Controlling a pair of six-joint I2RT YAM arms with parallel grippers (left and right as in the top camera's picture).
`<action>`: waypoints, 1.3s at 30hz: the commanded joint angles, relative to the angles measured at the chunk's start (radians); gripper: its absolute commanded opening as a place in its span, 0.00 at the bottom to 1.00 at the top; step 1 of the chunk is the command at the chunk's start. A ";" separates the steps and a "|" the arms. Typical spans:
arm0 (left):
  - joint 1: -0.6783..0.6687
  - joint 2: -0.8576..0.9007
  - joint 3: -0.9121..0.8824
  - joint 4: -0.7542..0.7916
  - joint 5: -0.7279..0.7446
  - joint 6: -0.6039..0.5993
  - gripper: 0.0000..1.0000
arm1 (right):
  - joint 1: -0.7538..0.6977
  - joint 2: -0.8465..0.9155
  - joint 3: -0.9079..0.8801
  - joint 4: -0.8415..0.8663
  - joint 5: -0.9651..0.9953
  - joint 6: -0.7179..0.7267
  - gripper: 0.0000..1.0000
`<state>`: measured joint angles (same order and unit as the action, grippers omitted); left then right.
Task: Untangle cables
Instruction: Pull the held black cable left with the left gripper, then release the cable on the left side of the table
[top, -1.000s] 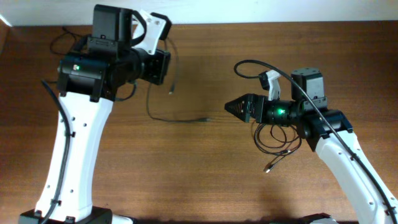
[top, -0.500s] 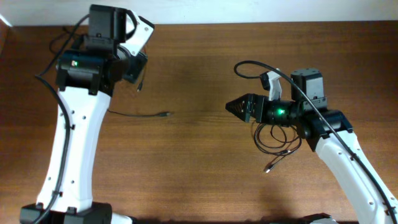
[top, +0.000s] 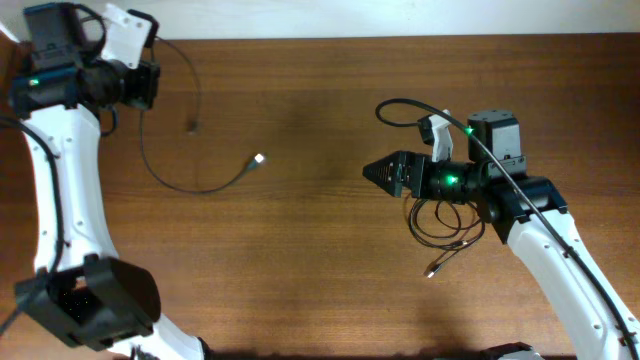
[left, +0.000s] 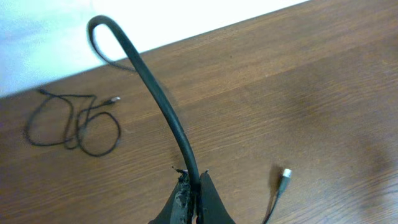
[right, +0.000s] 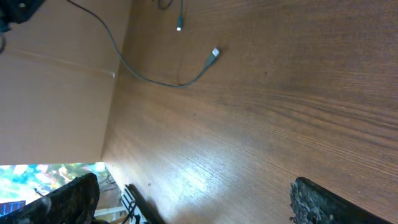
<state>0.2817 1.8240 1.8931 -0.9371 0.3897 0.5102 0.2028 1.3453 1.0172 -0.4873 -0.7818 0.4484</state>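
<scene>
Left tool (left: 193, 194): fingers together, clamped on one black cable (left: 163, 102), up at the far-left corner of the surface (top: 320, 280).

From the clamp the cable arcs up and over.
- Short end: runs right of the tool and ends in a small dark plug (top: 194, 126). Its axis runs roughly far-to-near, tip toward the near edge.
- Long end: goes toward the near edge, bends in a shallow U and runs right. Its light-tipped plug (top: 258, 158) points diagonally at the far right, toward mid-surface.

Right tool (top: 370, 172): fingers wide apart, nothing between them, aimed left at that plug but well apart from it.

Second cable (left: 81, 124): loose overlapping loops on the surface under the right wrist. One tail trails near-left, ending in a plug (top: 430, 271).
</scene>
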 joint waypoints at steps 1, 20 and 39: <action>0.076 0.072 -0.006 0.013 0.130 0.042 0.00 | 0.006 0.003 0.004 -0.007 0.013 -0.026 0.98; 0.429 0.318 -0.006 0.022 0.217 0.108 0.00 | 0.006 0.003 0.004 -0.007 0.040 -0.026 0.98; 0.549 0.448 0.050 0.280 0.097 0.108 0.00 | 0.006 0.003 0.004 -0.008 0.039 -0.025 0.98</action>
<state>0.8246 2.2631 1.8923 -0.7006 0.5232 0.6029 0.2028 1.3453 1.0172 -0.4950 -0.7551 0.4374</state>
